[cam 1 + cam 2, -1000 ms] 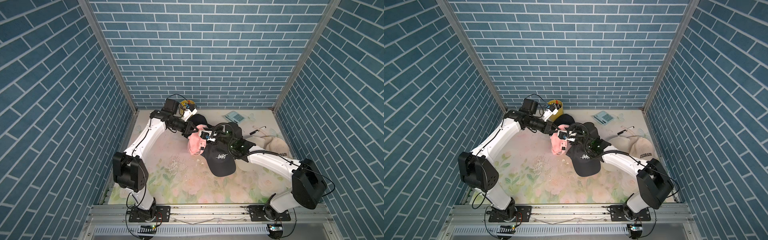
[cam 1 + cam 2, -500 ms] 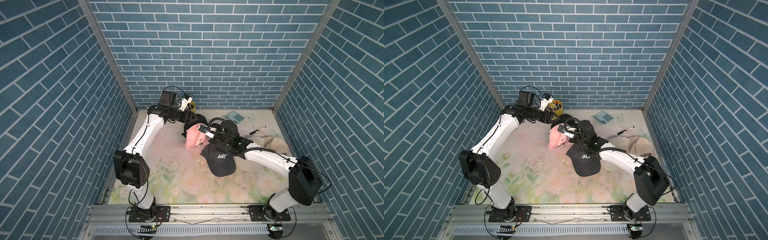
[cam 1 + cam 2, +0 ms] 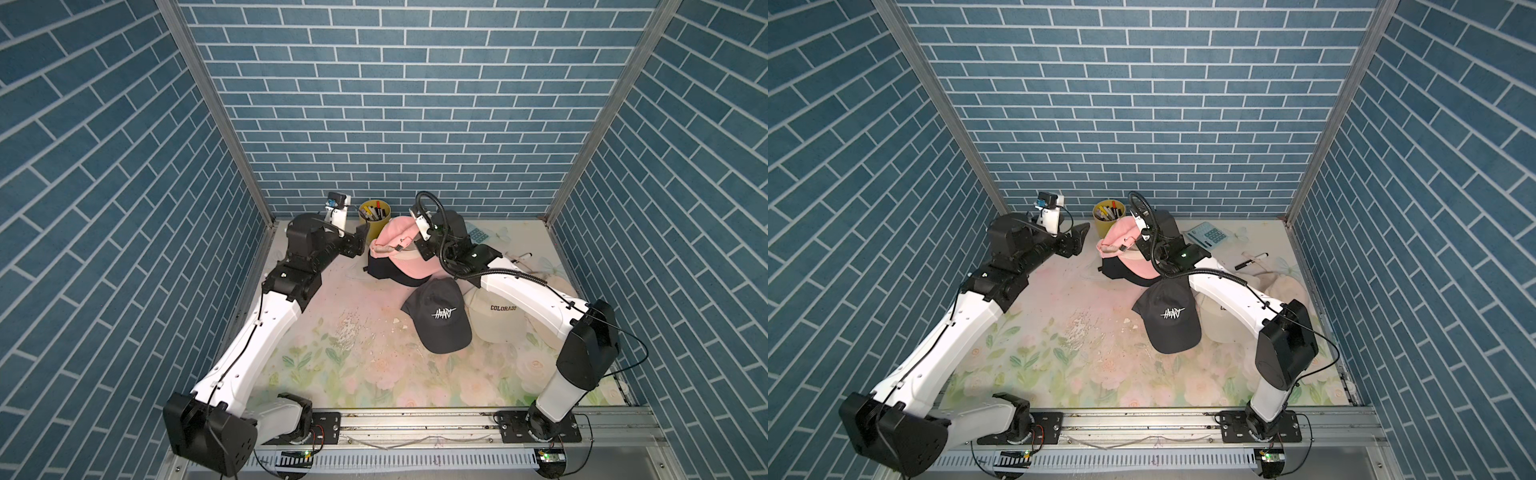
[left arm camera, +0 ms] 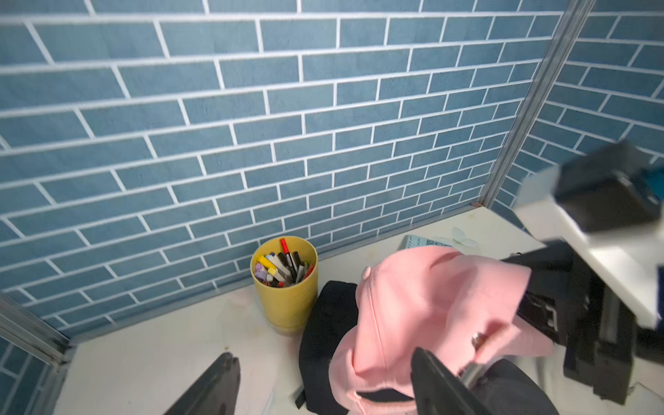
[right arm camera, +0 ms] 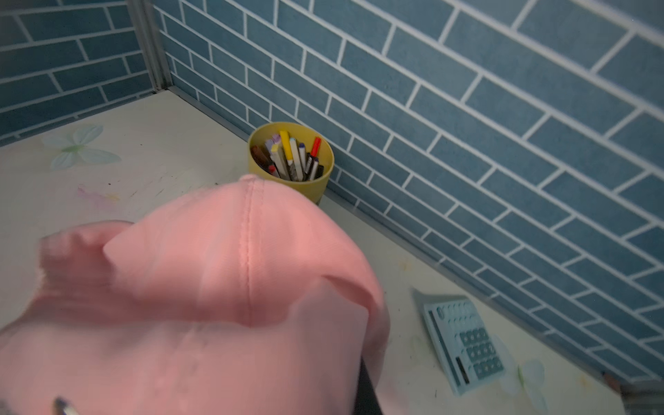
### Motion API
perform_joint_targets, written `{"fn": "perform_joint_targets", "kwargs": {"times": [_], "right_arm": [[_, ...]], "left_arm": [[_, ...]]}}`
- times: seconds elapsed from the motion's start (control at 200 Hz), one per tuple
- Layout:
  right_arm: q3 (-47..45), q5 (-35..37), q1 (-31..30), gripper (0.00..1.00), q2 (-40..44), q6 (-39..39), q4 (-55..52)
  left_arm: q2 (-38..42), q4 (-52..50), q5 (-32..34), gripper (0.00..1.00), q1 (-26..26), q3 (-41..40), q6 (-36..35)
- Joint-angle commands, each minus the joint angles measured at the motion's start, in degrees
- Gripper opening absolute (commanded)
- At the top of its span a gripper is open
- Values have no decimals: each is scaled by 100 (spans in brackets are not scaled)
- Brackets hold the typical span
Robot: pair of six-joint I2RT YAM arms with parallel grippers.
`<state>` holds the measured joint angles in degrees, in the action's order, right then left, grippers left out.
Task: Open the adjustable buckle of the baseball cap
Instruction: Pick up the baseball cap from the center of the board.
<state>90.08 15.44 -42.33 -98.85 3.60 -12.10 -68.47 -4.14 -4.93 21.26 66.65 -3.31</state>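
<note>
1. The pink cotton baseball cap (image 3: 399,245) hangs lifted off the floral-printed tabletop (image 3: 332,374) near the back wall, its crown bunched and tilted.
2. The right gripper (image 3: 1142,248) has its jaws pinched tight on the cap's fabric at the side facing the right arm. From its wrist camera the cap (image 5: 215,269) fills the lower left of the view and is blurred.
3. The left gripper (image 3: 1080,240) stands spread wide and holds nothing. It sits just beside the cap on the left arm's side, with a small gap between them in both top views.
4. In the left wrist view the two dark fingers (image 4: 438,381) frame the cap's lower edge. A small silver buckle (image 4: 477,337) shows on the pink strap (image 4: 499,332) there, too blurred for me to tell whether it is undone.
5. Directly under the pink cap lies a plain black fabric cap (image 3: 382,268), flat on the tabletop.
6. A yellow round cup full of pens (image 3: 374,214) stands against the back wall, just behind both caps.
7. Nearer the front lies a dark grey cap lettered HEART (image 3: 440,320), touching a cream cap lettered COLORADO (image 3: 498,320), which sits partly under the right arm.
8. A pale blue calculator (image 3: 1208,235) and a black-and-white marker pen (image 3: 1252,261) lie towards the back right corner.
</note>
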Motion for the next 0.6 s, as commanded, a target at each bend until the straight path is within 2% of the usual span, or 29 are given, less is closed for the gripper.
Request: {"fn": "perform_joint_targets", "kwargs": {"times": [0.0,0.145,0.32,0.455,0.595], "right_arm": [[618,162,188,0,-149,-1459,-1023],[1128,-57,304,0,-279,-1960,-1533],[1640,-252,313,0,-416,-2242,-2080],[1705,-376,321,0,-348,-2478,-2200],[1727,-563,330,0,-298,-2651,-2269]], "left_arm": [[17,811,1100,80,595,-343,-827],[-47,1333,1537,83,1201,-708,-1391],[-344,2383,2261,90,2067,-1270,-2709],[-705,3168,2567,95,2178,-1459,-3175],[-1235,3809,3415,99,2163,-1115,-3274]]}}
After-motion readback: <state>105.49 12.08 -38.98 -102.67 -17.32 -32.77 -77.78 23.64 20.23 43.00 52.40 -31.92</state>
